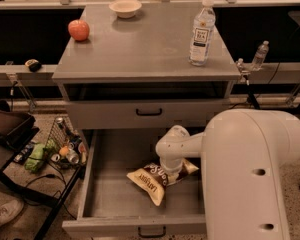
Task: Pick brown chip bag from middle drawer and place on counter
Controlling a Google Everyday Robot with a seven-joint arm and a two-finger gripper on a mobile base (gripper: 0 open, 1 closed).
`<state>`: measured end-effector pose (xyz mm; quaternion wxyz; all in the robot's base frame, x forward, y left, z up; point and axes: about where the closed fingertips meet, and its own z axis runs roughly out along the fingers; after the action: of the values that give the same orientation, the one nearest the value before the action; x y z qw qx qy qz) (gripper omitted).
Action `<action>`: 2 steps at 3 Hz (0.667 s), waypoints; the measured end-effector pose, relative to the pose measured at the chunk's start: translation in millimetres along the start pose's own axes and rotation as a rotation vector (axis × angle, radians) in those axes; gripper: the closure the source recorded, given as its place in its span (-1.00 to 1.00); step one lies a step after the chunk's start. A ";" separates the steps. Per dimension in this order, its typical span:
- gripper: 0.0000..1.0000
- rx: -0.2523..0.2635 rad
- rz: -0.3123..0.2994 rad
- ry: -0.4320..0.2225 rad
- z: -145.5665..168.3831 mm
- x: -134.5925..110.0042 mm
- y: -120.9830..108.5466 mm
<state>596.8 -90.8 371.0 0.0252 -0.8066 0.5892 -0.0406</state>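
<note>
The brown chip bag [149, 180] lies inside the open middle drawer [135, 223], its cream "LATE JULY" end pointing to the front left. My gripper [172, 173] reaches down into the drawer from the right and sits on the bag's brown right half. My white wrist covers the spot where it meets the bag. The big white arm fills the lower right of the view and hides the drawer's right side. The grey counter [140, 49] is the cabinet's top, above the drawers.
On the counter stand a red apple [78, 30] at the back left, a cream bowl [125, 7] at the back and a water bottle [202, 31] at the right. The upper drawer front [149, 113] is closed. A wire basket with cans [65, 144] stands left of the cabinet.
</note>
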 end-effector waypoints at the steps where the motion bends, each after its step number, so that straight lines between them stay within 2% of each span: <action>1: 1.00 -0.009 -0.040 0.034 -41.8 -7.0 20.6; 2: 1.00 0.036 -0.089 0.092 -118.7 -5.1 29.2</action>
<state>556.3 -94.0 486.5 0.0108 -0.8287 0.5525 -0.0895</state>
